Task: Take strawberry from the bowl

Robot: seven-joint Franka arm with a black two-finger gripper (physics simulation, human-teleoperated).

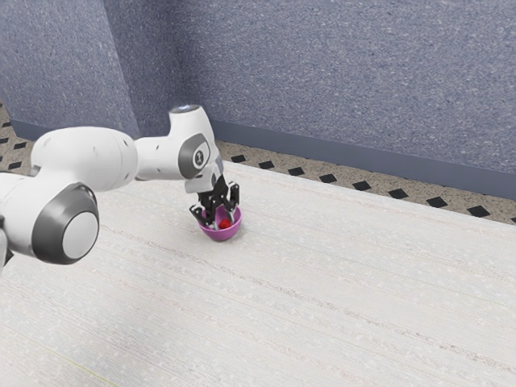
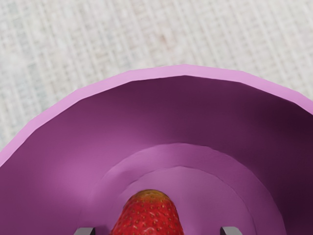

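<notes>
In the exterior view my gripper (image 1: 222, 218) points down into the purple bowl (image 1: 222, 235), its two fingers spread apart inside the rim. The red strawberry (image 1: 226, 225) lies in the bowl, low between the fingers. From the hand's camera, the strawberry (image 2: 148, 216) is on the floor of the bowl (image 2: 185, 71). The tips of my open gripper (image 2: 157, 230) stand on either side of it, with purple bowl surface showing between each tip and the fruit. Part of the strawberry is cut off by the picture's edge.
The bowl stands on a pale, cloth-textured table (image 1: 322, 298). A speckled blue wall (image 1: 347, 81) rises beyond the table's far edge, with a patterned floor strip between them. The bowl's wall surrounds the fingers closely.
</notes>
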